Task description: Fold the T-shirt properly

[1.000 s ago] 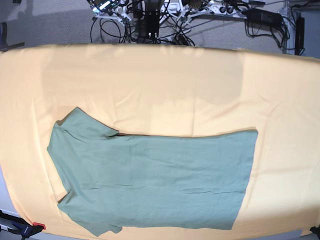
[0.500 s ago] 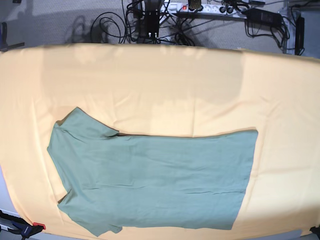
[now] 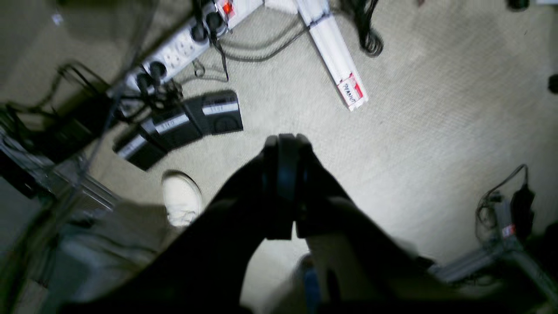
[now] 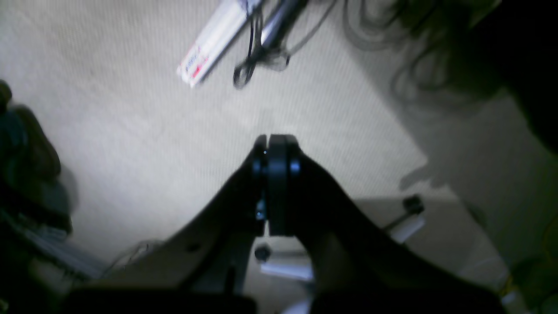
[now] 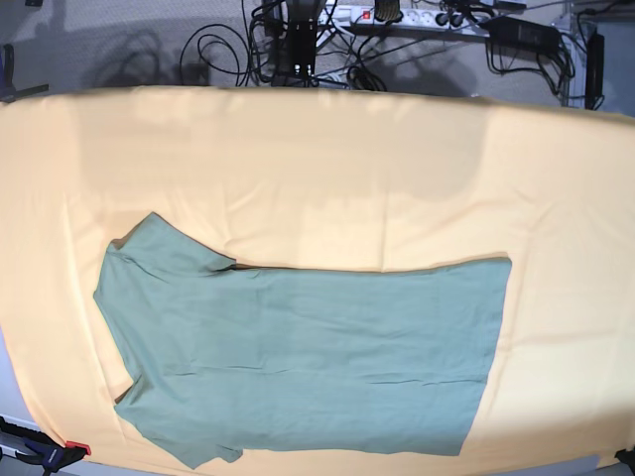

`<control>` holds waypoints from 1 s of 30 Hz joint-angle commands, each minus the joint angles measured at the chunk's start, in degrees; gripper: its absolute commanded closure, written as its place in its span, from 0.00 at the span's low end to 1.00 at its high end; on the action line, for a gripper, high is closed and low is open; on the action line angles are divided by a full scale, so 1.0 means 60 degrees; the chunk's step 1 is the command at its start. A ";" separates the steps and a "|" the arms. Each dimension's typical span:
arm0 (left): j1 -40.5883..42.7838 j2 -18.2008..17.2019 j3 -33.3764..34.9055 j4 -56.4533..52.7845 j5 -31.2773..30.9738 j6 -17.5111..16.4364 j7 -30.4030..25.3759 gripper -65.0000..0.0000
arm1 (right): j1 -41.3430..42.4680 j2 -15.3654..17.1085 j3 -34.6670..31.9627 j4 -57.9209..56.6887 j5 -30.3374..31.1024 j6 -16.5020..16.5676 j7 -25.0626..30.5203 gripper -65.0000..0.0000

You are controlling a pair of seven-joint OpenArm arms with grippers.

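Observation:
The sage-green T-shirt (image 5: 298, 357) lies flat on the yellow-orange cloth (image 5: 327, 169) in the base view, folded lengthwise, collar and sleeves at the left, hem at the right. Neither arm shows in the base view. My left gripper (image 3: 285, 146) is shut and empty, seen in the left wrist view over grey carpet. My right gripper (image 4: 274, 146) is shut and empty, seen in the right wrist view over carpet. The T-shirt is out of both wrist views.
Beyond the table's far edge are cables and a power strip (image 5: 397, 20) on the carpet. The left wrist view shows a power strip (image 3: 174, 52), black power bricks (image 3: 183, 124), a white shoe (image 3: 181, 198) and a white rail (image 3: 335, 52).
The T-shirt has not moved. My wrist hardware at the top of the base view has shifted up out of view, and shadows moved over the far table edge.

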 commanded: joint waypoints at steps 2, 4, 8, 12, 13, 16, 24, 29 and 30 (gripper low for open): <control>0.0714 -0.0291 -0.0474 0.0958 0.0076 -0.0153 0.0131 1.00 | -0.0747 0.0237 0.0117 0.1035 -0.0015 -0.0237 0.0033 1.00; 0.1257 -0.0481 -0.1075 0.1767 0.0069 -0.0157 0.0197 1.00 | -0.1253 0.0259 0.0397 0.1956 -0.0087 -0.0444 0.0036 1.00; 0.2266 -0.0743 -0.2452 0.3158 0.0058 -0.0452 0.0193 1.00 | -0.2091 0.0255 0.1271 0.3512 -0.0284 -0.0576 0.0044 1.00; 0.3027 -0.0732 -0.3829 0.4328 -0.0648 -0.1013 0.0197 1.00 | -0.2240 0.0255 0.2397 0.4648 -0.0215 -0.0543 0.0051 1.00; 0.3169 -0.0729 -0.4156 0.4601 -0.0882 -0.1198 0.0200 1.00 | -0.2240 0.0255 0.2670 0.4921 -0.0204 -0.0525 0.0062 1.00; 0.3446 -0.0729 -0.5027 0.5395 -0.1297 -0.1519 0.0255 1.00 | -0.2240 0.0251 0.3359 0.5563 0.0408 -0.0288 -0.0495 1.00; 0.3566 -0.0729 -0.6615 0.7016 -0.1384 -0.1581 0.0404 1.00 | -0.2240 0.0146 0.5100 0.6109 0.1563 -0.0273 -0.0499 1.00; 0.3523 -0.0732 -0.7417 0.7570 -0.1858 -0.1606 0.0404 1.00 | -0.2240 0.0153 0.6171 0.6109 0.1570 -0.0040 0.0849 1.00; 0.3453 -0.0732 -0.7573 0.7570 -0.1920 -0.1712 0.0401 1.00 | -0.2240 0.0153 0.6339 0.6109 0.1570 -0.0015 0.0984 1.00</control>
